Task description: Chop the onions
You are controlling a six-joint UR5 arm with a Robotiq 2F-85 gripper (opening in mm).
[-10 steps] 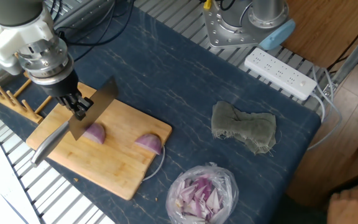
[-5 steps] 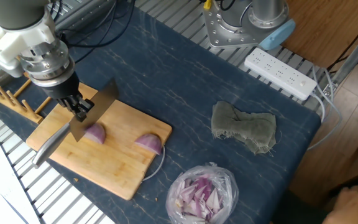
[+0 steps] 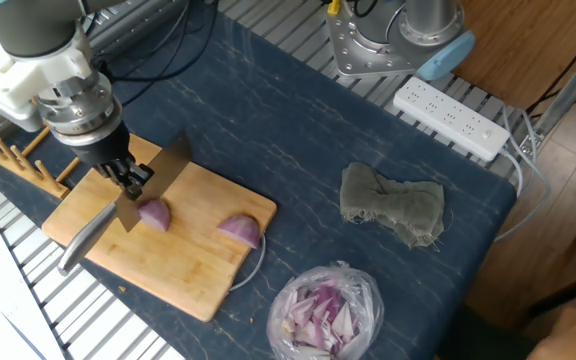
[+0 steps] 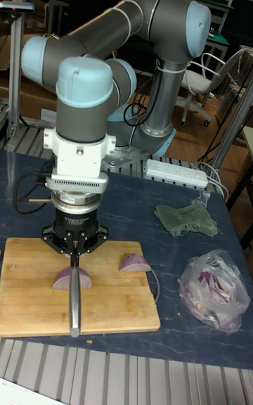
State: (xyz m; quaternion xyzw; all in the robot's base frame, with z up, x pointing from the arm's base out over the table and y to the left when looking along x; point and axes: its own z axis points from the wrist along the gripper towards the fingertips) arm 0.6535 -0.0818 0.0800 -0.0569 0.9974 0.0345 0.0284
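Two red onion halves lie dome-up on the wooden cutting board (image 3: 183, 270): the left onion (image 3: 154, 214) (image 4: 72, 278) and the right onion (image 3: 240, 230) (image 4: 133, 262). My gripper (image 3: 129, 181) (image 4: 74, 256) is shut on a large knife (image 3: 160, 170), gripping it where blade meets handle. The blade stands on edge over the middle of the left onion, touching or nearly touching it. The steel handle (image 3: 80, 245) (image 4: 74, 304) points toward the board's front edge. In the tall fixed view the gripper hides the blade.
A clear plastic bag of chopped onion bits (image 3: 326, 310) (image 4: 211, 289) sits right of the board. A crumpled grey cloth (image 3: 392, 205) (image 4: 186, 219) and a white power strip (image 3: 450, 118) lie farther back. A wooden peg rack (image 3: 13, 160) stands left of the board.
The gripper and knife have shifted slightly right and down in the fixed view, closer to the left onion. Both onion halves have stayed in place.
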